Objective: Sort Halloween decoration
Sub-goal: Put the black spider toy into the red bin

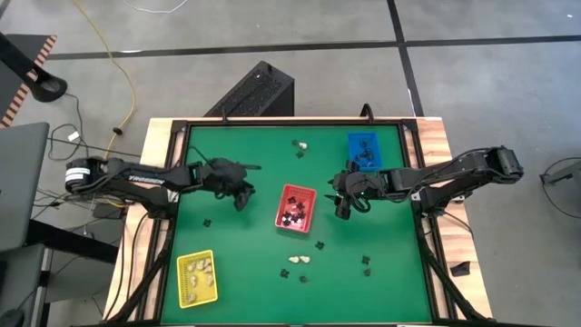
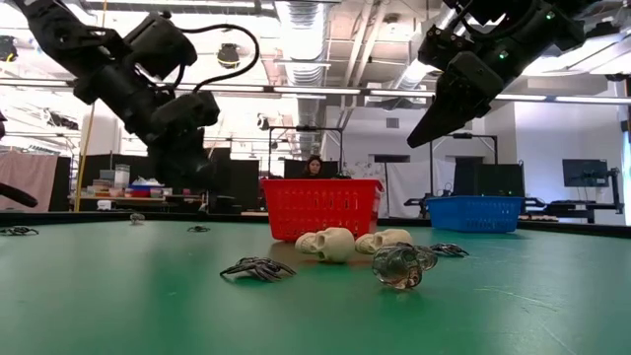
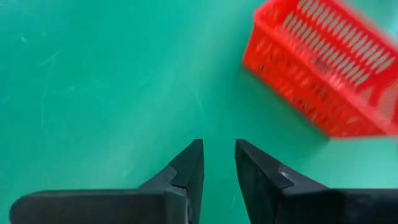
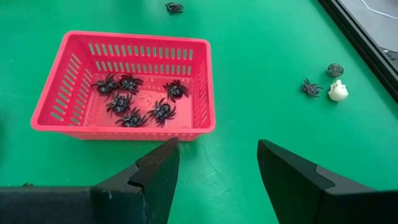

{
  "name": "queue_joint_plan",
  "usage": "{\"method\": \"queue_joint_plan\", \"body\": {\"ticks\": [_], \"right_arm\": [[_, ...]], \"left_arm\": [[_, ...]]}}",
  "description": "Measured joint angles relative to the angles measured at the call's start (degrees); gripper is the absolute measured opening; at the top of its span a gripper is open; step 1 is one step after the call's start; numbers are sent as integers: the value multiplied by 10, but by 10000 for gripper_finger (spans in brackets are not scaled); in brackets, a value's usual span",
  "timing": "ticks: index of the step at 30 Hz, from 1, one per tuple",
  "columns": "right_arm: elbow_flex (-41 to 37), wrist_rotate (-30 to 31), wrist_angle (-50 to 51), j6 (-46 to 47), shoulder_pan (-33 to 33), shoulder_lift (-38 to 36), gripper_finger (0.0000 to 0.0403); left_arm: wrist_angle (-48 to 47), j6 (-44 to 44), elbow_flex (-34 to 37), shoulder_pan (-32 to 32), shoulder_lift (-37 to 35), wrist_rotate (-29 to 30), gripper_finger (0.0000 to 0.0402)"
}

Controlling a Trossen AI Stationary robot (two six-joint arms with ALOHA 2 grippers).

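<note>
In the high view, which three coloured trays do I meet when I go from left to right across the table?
yellow tray → red tray → blue tray

Stood on a grey concrete floor (image 1: 272, 27) crossed by dark seams, with a yellow cable (image 1: 116, 73) trailing near the green table (image 1: 254, 145). Showed exposed ceiling ducts (image 2: 306, 30), white walls, cluttered shelving and a person (image 2: 314, 166) seated far behind.
</note>
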State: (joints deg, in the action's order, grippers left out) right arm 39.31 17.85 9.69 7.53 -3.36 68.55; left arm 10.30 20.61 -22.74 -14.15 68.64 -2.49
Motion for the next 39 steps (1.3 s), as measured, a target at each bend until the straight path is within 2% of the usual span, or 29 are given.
{"method": "queue_joint_plan", "body": {"ticks": [3,8,10,14,22,28,35,39], "right_arm": [[0,0,0,-1,0,0,248],[0,0,0,0,0,0,248],[0,0,0,0,0,0,248],[0,0,0,1,0,0,248],[0,0,2,1,0,0,248],[0,0,3,1,0,0,248],[0,0,3,0,0,0,248],[0,0,3,0,0,0,248]], "left_arm": [[-21,-42,0,28,0,45,104],[-55,-170,0,59,0,133,152],[-69,-195,0,61,1,148,168],[-63,-213,0,61,21,128,184],[-11,-249,0,60,100,127,183],[-4,-246,-1,48,119,112,182],[-36,-208,-1,13,119,60,151],[-47,-204,-1,-1,119,54,129]]}}
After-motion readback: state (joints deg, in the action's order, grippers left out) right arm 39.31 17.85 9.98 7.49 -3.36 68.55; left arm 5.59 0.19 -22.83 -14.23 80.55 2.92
